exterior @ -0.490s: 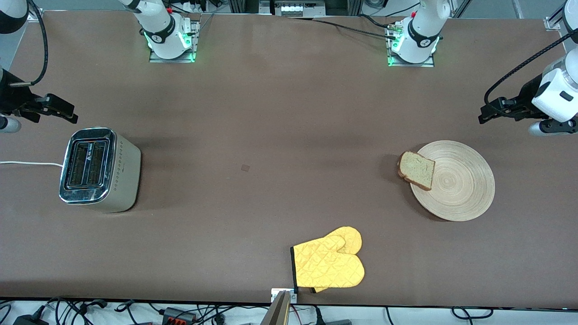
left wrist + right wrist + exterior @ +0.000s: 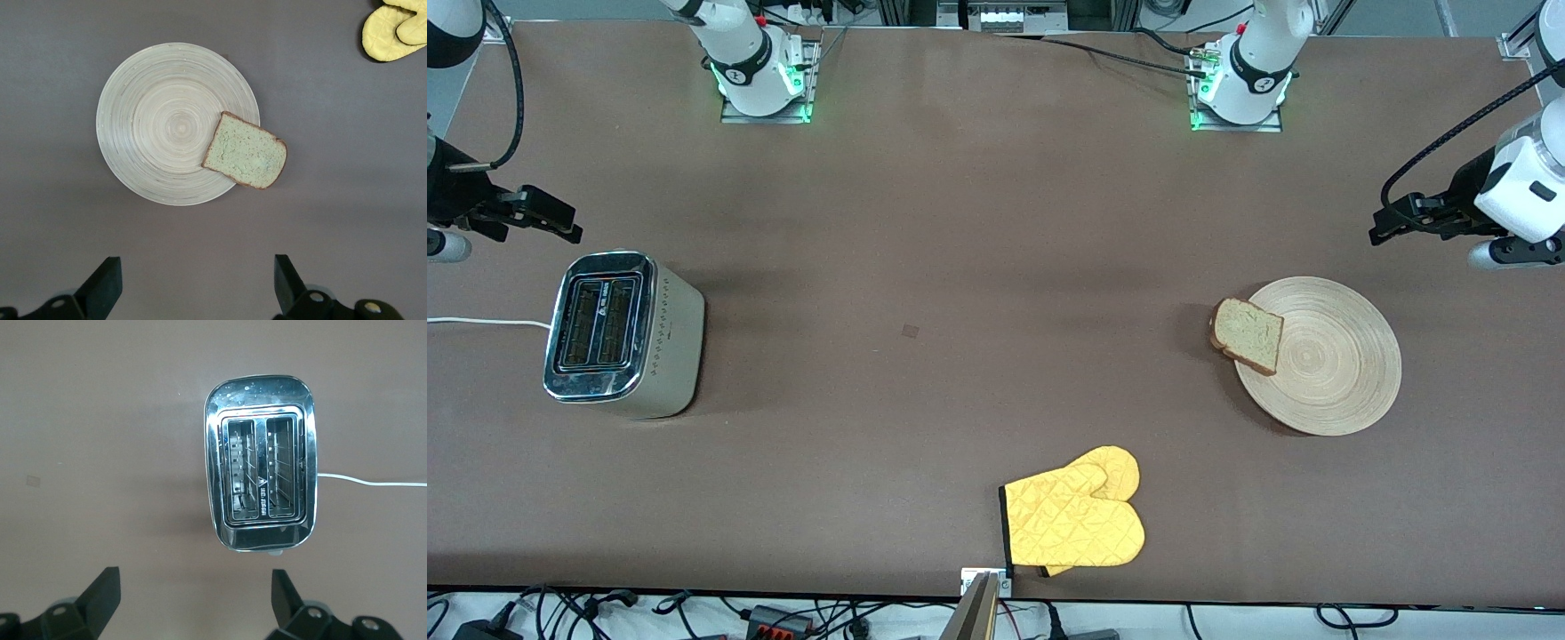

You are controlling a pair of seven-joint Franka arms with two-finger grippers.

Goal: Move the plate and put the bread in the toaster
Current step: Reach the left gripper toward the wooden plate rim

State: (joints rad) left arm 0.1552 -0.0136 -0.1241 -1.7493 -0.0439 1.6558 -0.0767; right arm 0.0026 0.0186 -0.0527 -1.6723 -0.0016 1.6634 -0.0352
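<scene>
Table (image 2: 960, 222): brown surface filling nearly the whole front frame.
Plate (image 2: 1334, 373): right of centre in the front frame, flat on the table.
Toaster (image 2: 618, 333): left edge of the front frame, mid-height, both slots empty, white cord (image 2: 480, 322) running off frame.
Oven mitts (image 2: 1074, 516): yellow pair, bottom centre of the front frame.
Bread (image 2: 1248, 334): lies on the plate's rim, overhanging toward the frame's centre.
Left gripper (image 2: 1383, 227): right edge of the frame, above the plate, fingers spread wide, holding nothing.
Right gripper (image 2: 560, 222): left edge, above the toaster, fingers spread wide, holding nothing.
</scene>
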